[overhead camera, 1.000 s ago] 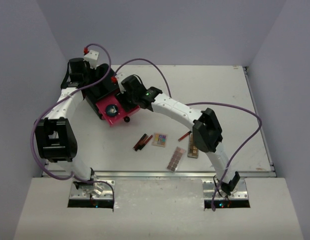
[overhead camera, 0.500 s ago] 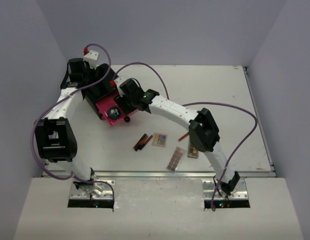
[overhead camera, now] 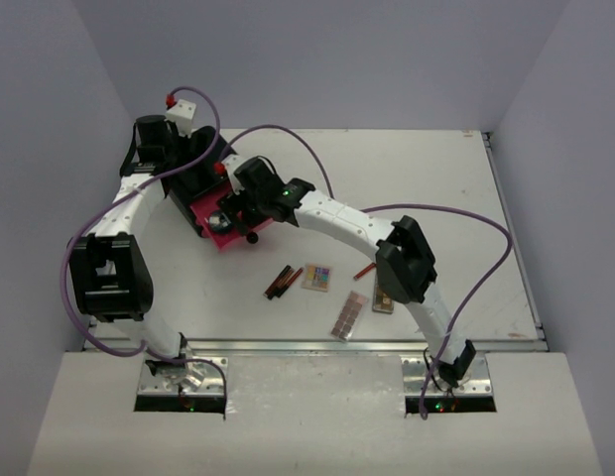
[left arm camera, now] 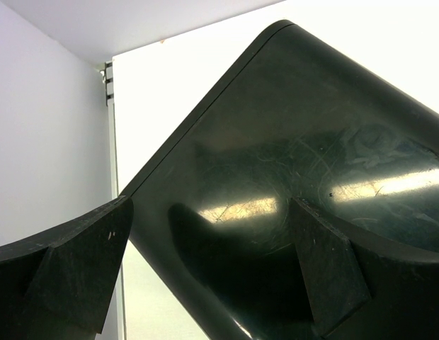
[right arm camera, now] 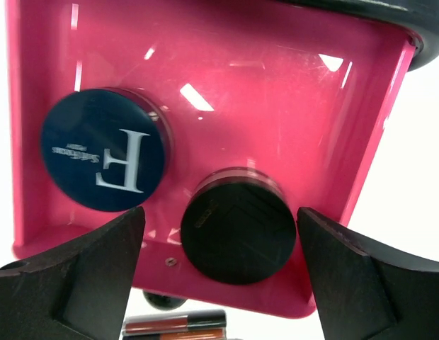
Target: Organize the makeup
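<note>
My right arm has swung further left over the pink drawer (right arm camera: pixel 276 85), and the right gripper (right arm camera: pixel 219 212) has let go: its fingers now stand spread and empty around the black compact (right arm camera: pixel 238 225). That compact lies in the drawer just beside the blue compact (right arm camera: pixel 103 149). The left gripper (left arm camera: pixel 209 212) is spread wide and empty above the black box (left arm camera: pixel 311 127). On the bench (overhead camera: pixel 436 178) lie the dark sticks (overhead camera: pixel 283 282), square palette (overhead camera: pixel 317 277), red stick (overhead camera: pixel 365 269) and two long palettes (overhead camera: pixel 350 314).

Glossy pink drawer (right arm camera: pixel 262 106), matt black compact (right arm camera: pixel 237 227)
</note>
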